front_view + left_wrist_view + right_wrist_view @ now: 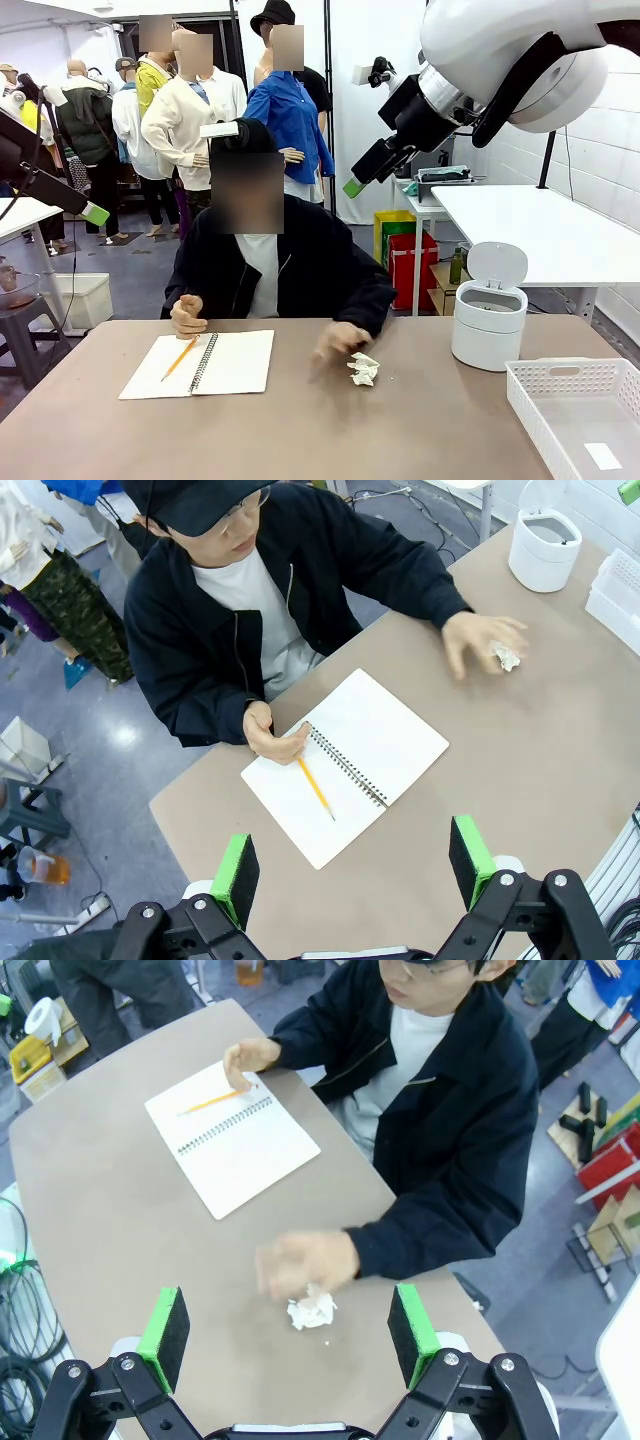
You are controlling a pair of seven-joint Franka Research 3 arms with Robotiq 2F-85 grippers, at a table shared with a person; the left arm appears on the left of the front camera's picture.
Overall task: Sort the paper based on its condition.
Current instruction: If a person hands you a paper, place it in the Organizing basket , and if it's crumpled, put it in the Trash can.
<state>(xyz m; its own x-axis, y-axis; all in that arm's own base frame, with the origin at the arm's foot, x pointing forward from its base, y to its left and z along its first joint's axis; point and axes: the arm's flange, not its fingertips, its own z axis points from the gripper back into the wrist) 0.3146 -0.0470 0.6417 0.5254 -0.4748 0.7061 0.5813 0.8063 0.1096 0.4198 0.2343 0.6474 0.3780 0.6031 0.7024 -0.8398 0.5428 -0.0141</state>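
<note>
The paper (pixel 363 369) is a small crumpled white wad lying on the brown table (pixel 330 430) in front of the person. The person's blurred hand (pixel 340 340) hovers just behind it. From above, the right wrist view has the wad (pixel 312 1311) below that hand (pixel 305 1260), far under my right gripper (pixel 288 1310), whose jaws stand open and empty. My left gripper (pixel 351 832) is open and empty too, high over the notebook (pixel 345 763); the paper (pixel 508 658) lies far off at the upper right. In the front view both grippers hang raised, right (pixel 356 180) and left (pixel 96 213).
An open spiral notebook (pixel 200 363) with a yellow pencil (pixel 181 357) lies at the left, the person's other hand (pixel 187 315) on its edge. A white lidded bin (pixel 488 320), lid up, stands at the right. A white perforated basket (pixel 580 410) sits at the near right corner.
</note>
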